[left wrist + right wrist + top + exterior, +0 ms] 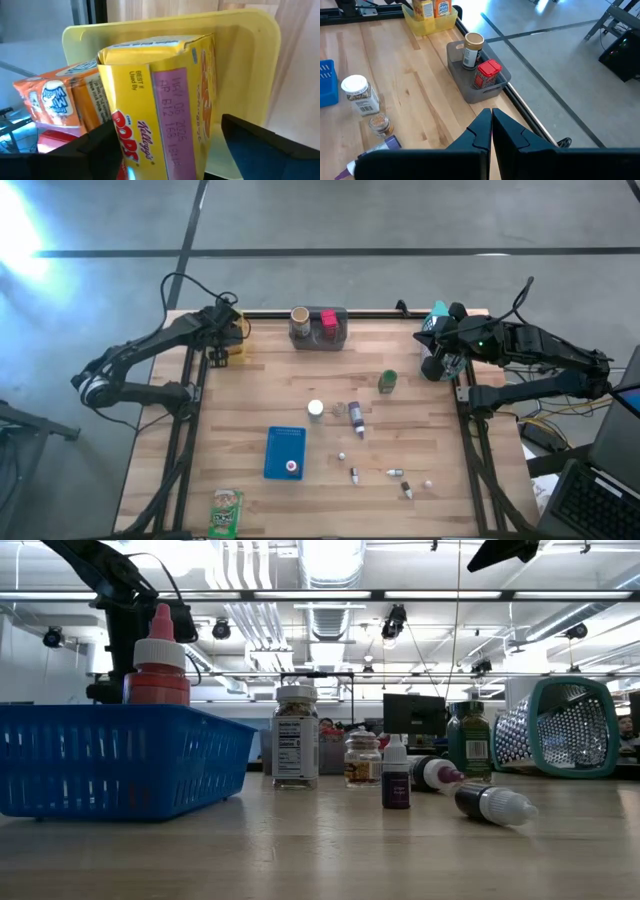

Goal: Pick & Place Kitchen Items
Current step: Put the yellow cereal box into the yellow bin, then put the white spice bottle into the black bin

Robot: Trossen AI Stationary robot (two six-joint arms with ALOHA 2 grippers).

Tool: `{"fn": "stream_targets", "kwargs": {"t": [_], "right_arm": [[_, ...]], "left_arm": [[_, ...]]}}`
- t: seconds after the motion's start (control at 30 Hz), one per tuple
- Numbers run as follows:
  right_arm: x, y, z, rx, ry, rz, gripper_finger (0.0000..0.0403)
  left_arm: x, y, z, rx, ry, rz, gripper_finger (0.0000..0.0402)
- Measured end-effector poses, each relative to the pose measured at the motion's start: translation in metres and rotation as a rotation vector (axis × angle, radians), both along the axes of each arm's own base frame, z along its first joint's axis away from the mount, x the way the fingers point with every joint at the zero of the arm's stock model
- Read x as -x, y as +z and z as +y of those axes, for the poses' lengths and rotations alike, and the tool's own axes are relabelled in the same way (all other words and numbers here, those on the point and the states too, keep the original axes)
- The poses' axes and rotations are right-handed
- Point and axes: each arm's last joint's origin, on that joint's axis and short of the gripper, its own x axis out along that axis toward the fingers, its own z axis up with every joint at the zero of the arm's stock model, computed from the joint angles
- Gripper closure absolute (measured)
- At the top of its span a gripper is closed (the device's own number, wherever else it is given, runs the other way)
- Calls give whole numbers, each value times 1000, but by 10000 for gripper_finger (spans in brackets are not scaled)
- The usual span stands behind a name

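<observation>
At the upper left of the high view, the left end effector (228, 320) hangs over the yellow bin (232, 345); in its wrist view the fingers stand apart on either side of the yellow cereal box (165, 100), which stands in the bin beside an orange box (60, 100). The box looks released, though contact at the tips is hidden, so a straight lift without brushing it is wise. The right end effector (491, 122), fingers together, waits at the upper right, away from the bottles (355, 418) mid-surface (260, 395).
</observation>
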Motion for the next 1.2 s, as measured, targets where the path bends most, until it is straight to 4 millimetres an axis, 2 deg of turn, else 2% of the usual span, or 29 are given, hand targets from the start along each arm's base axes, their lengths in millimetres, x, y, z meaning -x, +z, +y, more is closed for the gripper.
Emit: {"fn": "stream_targets", "kwargs": {"t": [0.2, 0.53, 0.8, 0.97, 1.2], "right_arm": [[0, 0, 0, -1, -1, -1, 394], [0, 0, 0, -1, -1, 0, 394], [0, 0, 0, -1, -1, -1, 394], [0, 0, 0, 0, 0, 0, 394], [0, 0, 0, -1, -1, -1, 394]], "left_arm": [[-2, 8, 2, -36, 4, 1, 80], [-6, 34, 5, -94, 35, -36, 79], [-8, 75, -12, -66, 87, -105, 79], [-9, 110, -29, 72, 93, -350, 83], [-12, 146, -43, 375, 119, -725, 83]]}}
